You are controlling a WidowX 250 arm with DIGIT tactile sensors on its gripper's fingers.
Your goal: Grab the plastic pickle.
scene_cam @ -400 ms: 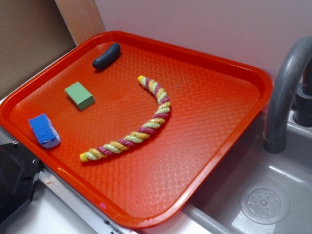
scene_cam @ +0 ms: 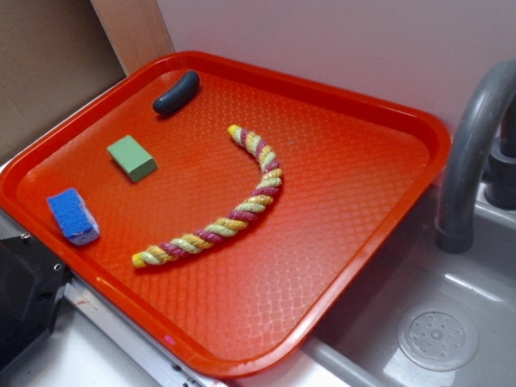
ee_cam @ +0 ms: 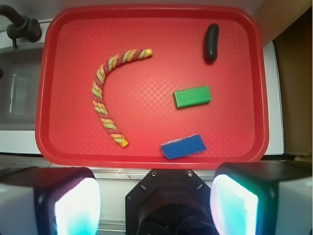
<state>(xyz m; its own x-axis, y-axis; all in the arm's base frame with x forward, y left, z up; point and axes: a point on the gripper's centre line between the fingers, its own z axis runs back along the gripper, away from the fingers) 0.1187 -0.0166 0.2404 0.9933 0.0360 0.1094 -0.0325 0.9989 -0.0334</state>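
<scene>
Resting on red tray [scene_cam: 387,121] beside sink [scene_cam: 451,314]: plastic pickle [scene_cam: 176,93].

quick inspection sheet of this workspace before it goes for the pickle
surface: red tray with a textured floor, sitting beside a grey sink.
job's things: plastic pickle, dark and slightly curved, lying free near the tray's far corner, touching nothing else.
clutter: green block, blue sponge near the tray's rim, and a yellow-red twisted rope curved across the middle; all apart from the pickle.
grippers: gripper seen in the wrist view only, jaws wide apart, holding nothing, high above the tray's near edge.
cables: nothing seen.
surroundings: grey faucet, sink drain, pale wall, wooden panel.
</scene>
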